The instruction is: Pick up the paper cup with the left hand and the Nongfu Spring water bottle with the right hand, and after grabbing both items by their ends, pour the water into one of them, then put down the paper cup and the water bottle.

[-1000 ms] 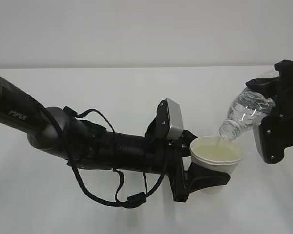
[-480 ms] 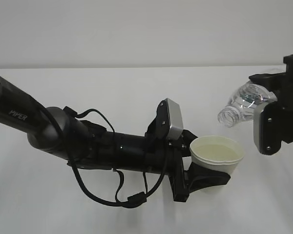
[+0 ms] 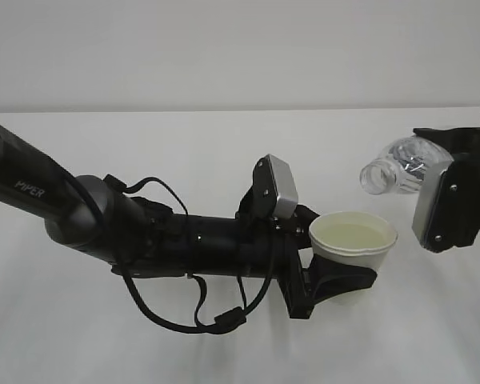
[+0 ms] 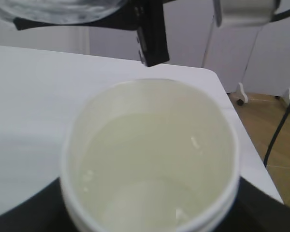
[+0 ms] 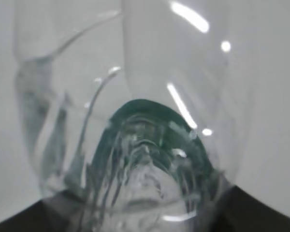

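The white paper cup point(image 3: 354, 250) hangs above the table, with my left gripper point(image 3: 338, 282) shut on its lower wall. Pale water point(image 3: 352, 234) fills much of it. In the left wrist view the paper cup point(image 4: 150, 83) takes up most of the picture, its water point(image 4: 150, 164) still, and black fingers point(image 4: 19, 212) show at the bottom corners. The clear Nongfu Spring water bottle point(image 3: 396, 172) lies nearly level, up and to the right of the cup, mouth toward it and apart from it. My right gripper point(image 3: 436, 164) is shut on its base end. The bottle point(image 5: 135, 121) fills the right wrist view.
A white table point(image 3: 144, 144) runs under both arms, with a plain wall behind. The left arm with its loose cables point(image 3: 200, 320) stretches across the middle. In the left wrist view the table's right edge point(image 4: 241, 125) drops to a wooden floor point(image 4: 275, 121).
The bottle has swung up from its steep pouring tilt to nearly level and drawn back to the right, and the stream into the cup has stopped. The cup has barely moved.
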`<action>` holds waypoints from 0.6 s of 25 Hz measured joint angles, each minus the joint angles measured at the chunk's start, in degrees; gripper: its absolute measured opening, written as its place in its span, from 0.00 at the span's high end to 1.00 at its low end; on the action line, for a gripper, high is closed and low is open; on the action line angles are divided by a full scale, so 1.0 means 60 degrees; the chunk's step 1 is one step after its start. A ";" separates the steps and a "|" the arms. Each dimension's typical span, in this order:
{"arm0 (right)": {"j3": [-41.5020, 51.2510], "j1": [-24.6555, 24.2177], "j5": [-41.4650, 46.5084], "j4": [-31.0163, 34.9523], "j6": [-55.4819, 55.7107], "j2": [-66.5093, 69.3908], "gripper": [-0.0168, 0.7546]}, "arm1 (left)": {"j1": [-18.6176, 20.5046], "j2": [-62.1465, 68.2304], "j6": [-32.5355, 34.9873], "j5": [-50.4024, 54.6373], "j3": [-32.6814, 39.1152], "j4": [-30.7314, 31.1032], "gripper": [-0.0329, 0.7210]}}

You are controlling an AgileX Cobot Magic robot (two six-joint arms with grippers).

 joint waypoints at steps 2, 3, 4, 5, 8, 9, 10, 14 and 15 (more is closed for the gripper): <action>0.0086 0.0000 -0.0182 0.0142 0.0519 0.0000 0.52 | 0.0000 0.0000 0.0000 0.0038 0.0000 -0.0137 0.33; 0.0123 0.0000 -0.0249 0.0216 0.0753 0.0000 0.52 | 0.0000 0.0000 0.0000 0.0050 0.0000 -0.0179 0.33; 0.0148 0.0000 -0.0341 0.0286 0.0928 0.0000 0.52 | 0.0000 0.0000 0.0000 0.0050 0.0000 -0.0207 0.33; 0.0195 0.0000 -0.0433 0.0353 0.1090 0.0000 0.52 | 0.0000 0.0000 0.0000 0.0050 0.0000 -0.0248 0.33; 0.0270 0.0000 -0.0619 0.0461 0.1885 0.0000 0.52 | 0.0000 0.0000 0.0000 0.0192 0.0000 -0.0291 0.33; 0.0327 0.0000 -0.0713 0.0484 0.2225 0.0000 0.52 | 0.0000 0.0000 0.0000 0.0231 0.0000 -0.0291 0.33; 0.0370 0.0000 -0.0889 0.0501 0.2457 0.0000 0.52 | 0.0000 0.0000 0.0000 0.0251 0.0000 -0.0291 0.33; 0.0577 0.0000 -0.1256 0.0647 0.3057 0.0000 0.52 | 0.0000 0.0000 0.0221 0.0249 0.0000 -0.0313 0.33; 0.0630 0.0000 -0.1297 0.0723 0.3171 0.0000 0.52 | 0.0000 0.0000 0.0295 0.0268 0.0000 -0.0375 0.33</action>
